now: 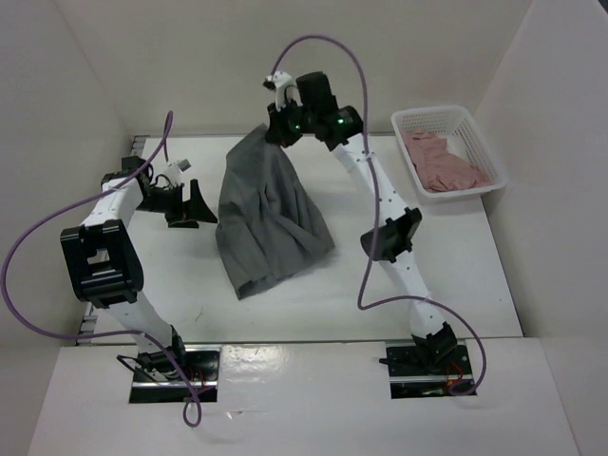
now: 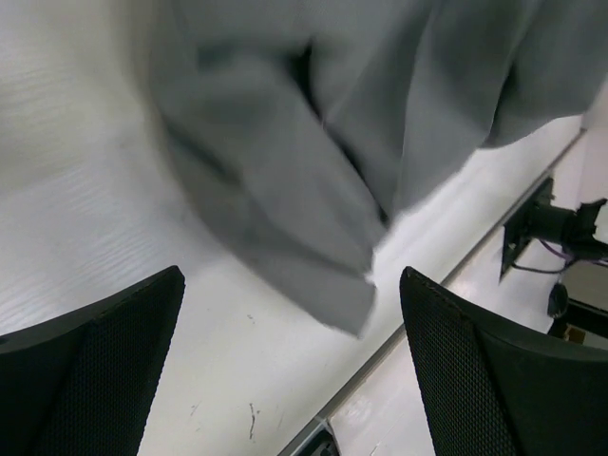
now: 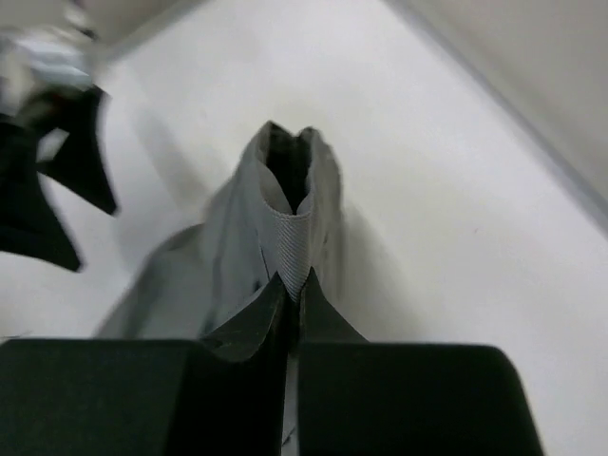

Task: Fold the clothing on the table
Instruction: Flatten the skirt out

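Got the right gripper (image 3: pixel 294 285) clamped tight on the waistband of the skirt (image 1: pixel 271 214), with the ribbed band poking up out of the pinch. Sits top middle of the overhead view, holding the skirt up so it hangs down in a grey cone and spreads onto the table (image 1: pixel 456 256) around the centre, hem bunched toward the lower left. Plenty of long folds down its length. Over on the left, got the left gripper (image 1: pixel 190 204) spread wide, holding nothing, held above the table and just beside the skirt's left edge. Way off in the upper right, a white basket (image 1: pixel 432 112) with a pink garment (image 1: pixel 442 161) in it, well apart from the skirt.
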`<state>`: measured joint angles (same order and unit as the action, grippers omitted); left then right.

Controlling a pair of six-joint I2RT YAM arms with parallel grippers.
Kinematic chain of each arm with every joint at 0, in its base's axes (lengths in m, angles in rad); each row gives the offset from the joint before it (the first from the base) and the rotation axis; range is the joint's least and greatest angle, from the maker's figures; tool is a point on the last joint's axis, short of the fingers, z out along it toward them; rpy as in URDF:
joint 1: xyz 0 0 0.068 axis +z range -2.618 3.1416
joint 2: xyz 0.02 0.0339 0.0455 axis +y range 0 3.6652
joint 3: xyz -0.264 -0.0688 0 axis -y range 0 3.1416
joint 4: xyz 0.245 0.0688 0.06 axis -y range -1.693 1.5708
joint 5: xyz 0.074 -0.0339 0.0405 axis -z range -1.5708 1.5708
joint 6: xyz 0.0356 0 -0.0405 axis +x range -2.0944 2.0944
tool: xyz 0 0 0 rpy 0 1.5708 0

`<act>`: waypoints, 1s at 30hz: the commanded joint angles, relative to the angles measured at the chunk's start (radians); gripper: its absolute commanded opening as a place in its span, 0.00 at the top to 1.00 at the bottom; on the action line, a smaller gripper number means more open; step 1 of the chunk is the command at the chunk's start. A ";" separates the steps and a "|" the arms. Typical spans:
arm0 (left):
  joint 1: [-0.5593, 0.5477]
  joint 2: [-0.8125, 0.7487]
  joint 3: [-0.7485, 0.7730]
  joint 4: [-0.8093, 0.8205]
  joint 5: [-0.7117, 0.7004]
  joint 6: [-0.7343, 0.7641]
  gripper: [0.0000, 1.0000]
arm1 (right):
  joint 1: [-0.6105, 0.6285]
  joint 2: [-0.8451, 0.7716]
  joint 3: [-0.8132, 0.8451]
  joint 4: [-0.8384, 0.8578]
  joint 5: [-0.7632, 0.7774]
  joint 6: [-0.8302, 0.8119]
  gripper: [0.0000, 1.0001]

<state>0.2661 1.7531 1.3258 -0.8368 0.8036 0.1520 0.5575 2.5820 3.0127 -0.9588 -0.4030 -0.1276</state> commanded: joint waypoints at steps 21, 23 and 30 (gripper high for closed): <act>0.133 -0.153 0.036 -0.087 0.459 0.256 0.00 | 0.277 -0.542 -0.216 -0.098 -0.068 -0.132 1.00; 0.162 -0.153 0.036 -0.105 0.459 0.267 0.00 | 0.277 -0.569 -0.216 -0.109 -0.080 -0.132 1.00; 0.222 -0.153 0.055 -0.151 0.491 0.326 0.00 | 0.277 -0.724 -0.233 -0.110 -0.135 -0.155 1.00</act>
<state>0.4690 1.6287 1.3483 -0.9577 1.2156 0.3923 0.8356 2.0037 2.7777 -1.1175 -0.4690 -0.2630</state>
